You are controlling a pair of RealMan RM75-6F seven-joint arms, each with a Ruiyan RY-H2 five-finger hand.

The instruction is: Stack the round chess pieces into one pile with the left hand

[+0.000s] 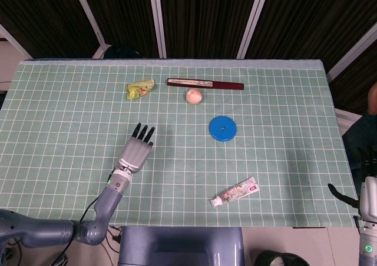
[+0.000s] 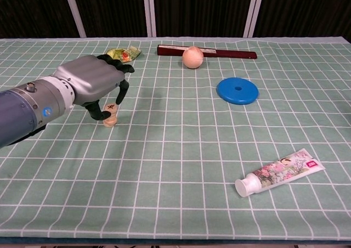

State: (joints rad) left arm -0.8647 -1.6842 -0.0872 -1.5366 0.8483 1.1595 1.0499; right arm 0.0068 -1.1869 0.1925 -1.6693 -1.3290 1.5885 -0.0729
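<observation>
Pale wood is nowhere to be seen in the head view: the left hand (image 1: 135,154), at lower left of centre, lies palm down over the green grid table (image 1: 283,101), its dark fingers (image 1: 142,133) pointing toward the top of the frame, and it covers the chess pieces completely. The right hand (image 1: 370,202) sits at the lower right edge, off the cloth and well apart; whether it is clenched I cannot tell.

In the chest view the left hand (image 2: 92,86) fills the left side, arched over a small stack of round pieces (image 2: 109,117) just under its fingertips. A marked top piece (image 2: 111,108) appears pinched between the thumb and a finger and sits tilted, slightly off the piece below it. So the pile lies directly beneath the hand, toward the frame's lower edge from the fingertips. The coming move looks like squaring that top piece flat on the stack before letting go; a sideways drag could topple it.
</observation>
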